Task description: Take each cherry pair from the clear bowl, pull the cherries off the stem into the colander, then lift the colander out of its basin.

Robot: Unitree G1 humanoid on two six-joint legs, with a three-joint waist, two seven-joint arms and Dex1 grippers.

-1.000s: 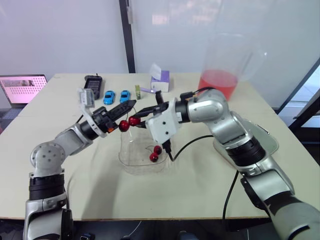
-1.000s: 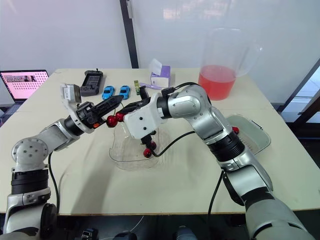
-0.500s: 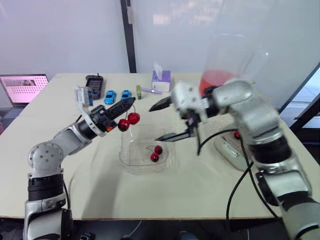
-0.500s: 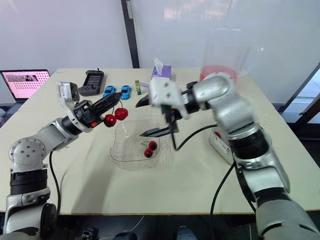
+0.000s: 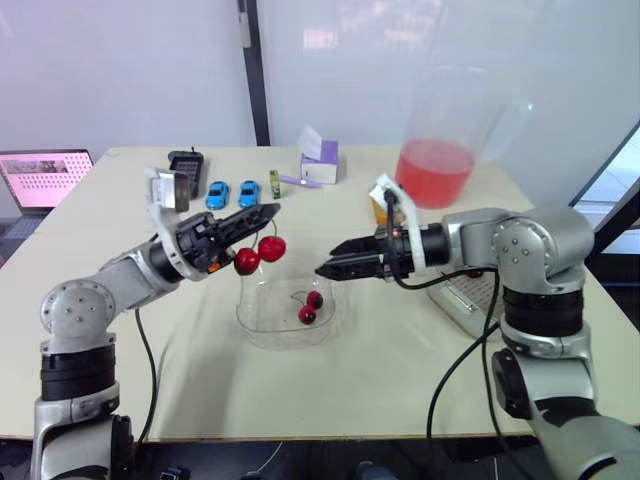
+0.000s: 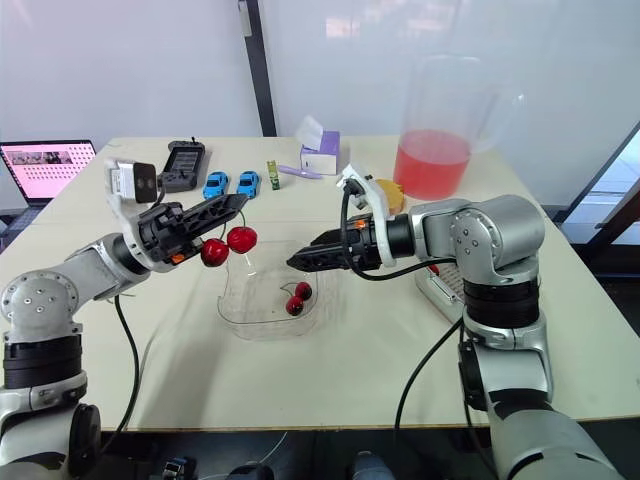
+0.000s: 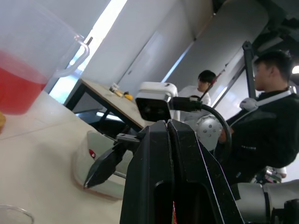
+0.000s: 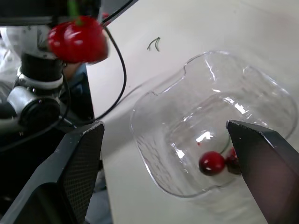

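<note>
Red fruit hangs from my left gripper point(image 5: 268, 212): its two black fingers are pressed together on the stem of a cherry pair point(image 5: 272, 247), which dangles in the air left of centre in the head views, above the left rim of the clear bowl point(image 5: 262, 325). My left wrist camera shows those fingers point(image 7: 154, 186) closed edge to edge, with a speck of red and green between them at their base. It also shows two people point(image 7: 266, 121), one in a dark top and one in a white top, in the room behind, and one cherry point(image 7: 92, 153) lying in the pale basin point(image 7: 86, 170). I cannot tell the colander apart from the basin.

My right gripper point(image 5: 328, 262) hovers at mid-frame, just right of the bowl and above its rim. The right wrist view shows its fingers point(image 8: 79, 163) spread wide with nothing between them. That view looks down into the bowl, where a second cherry pair point(image 8: 217, 162) rests on the bottom, and picks out a bare stem point(image 8: 154, 43) lying on the table beyond it.

The table point(image 5: 380, 370) is pale beige, with white walls behind. A large pitcher point(image 5: 440, 140) of red liquid stands at upper right. A tissue box point(image 5: 322, 158), two blue toy cars point(image 5: 218, 194) and a black device point(image 5: 187, 162) sit along the far edge, with a laptop point(image 5: 40, 178) at far left.
</note>
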